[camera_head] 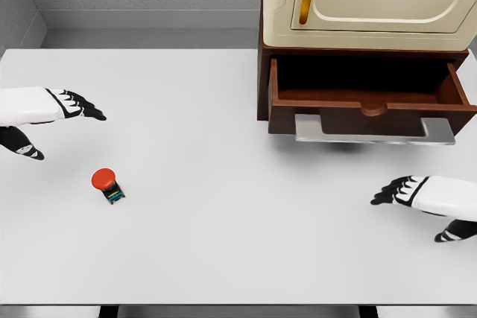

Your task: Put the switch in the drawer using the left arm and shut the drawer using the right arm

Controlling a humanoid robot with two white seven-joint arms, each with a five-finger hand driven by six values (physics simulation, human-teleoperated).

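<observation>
Nearest, the red-capped switch (pixel 109 185) lies on the white bench (pixel 223 243), near the spread, empty left robot hand (pixel 71 106). Right robot hand (pixel 399 191), likewise wide, hovers near the open drawer (pixel 369 102).

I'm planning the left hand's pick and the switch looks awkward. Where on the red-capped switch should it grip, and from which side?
Probably the red cap, pinched across its rim from above. The switch lies tilted, with its small dark base toward the lower right, so the cap is the widest part. The left hand, open, sits above and left of it.

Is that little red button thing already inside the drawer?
No, the red-capped switch lies on the white table near the left hand, far from the open drawer.
</observation>
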